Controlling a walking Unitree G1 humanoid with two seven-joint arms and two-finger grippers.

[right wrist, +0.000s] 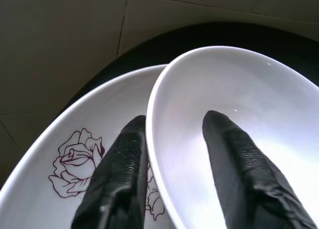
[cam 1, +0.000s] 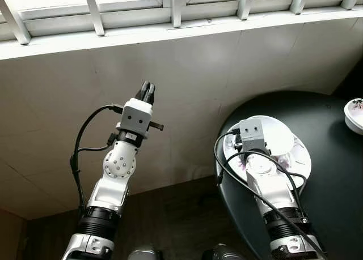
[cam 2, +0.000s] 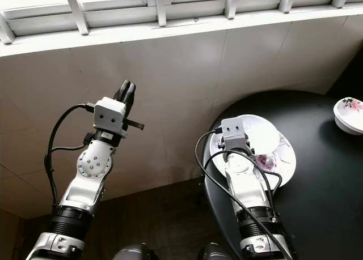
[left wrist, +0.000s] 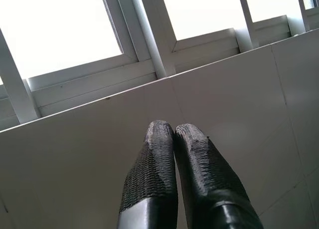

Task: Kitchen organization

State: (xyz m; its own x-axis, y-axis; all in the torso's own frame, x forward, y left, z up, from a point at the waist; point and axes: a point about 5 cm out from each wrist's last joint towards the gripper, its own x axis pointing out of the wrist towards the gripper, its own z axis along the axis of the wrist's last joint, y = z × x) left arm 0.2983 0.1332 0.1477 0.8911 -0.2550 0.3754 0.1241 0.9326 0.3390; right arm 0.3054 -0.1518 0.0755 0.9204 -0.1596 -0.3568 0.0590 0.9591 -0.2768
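Observation:
A white bowl rests on a white plate printed with a rose, at the near left edge of a round black table. My right gripper is open and straddles the bowl's rim: one finger lies outside over the plate, the other inside the bowl. In the eye views the wrist block hides those fingers above the bowl. My left gripper is raised in the air to the left of the table, shut on nothing, pointing at the tiled wall.
A second small bowl with a floral pattern sits at the table's far right. A beige tiled wall with a white-framed window above stands straight ahead. Dark floor lies between my arms.

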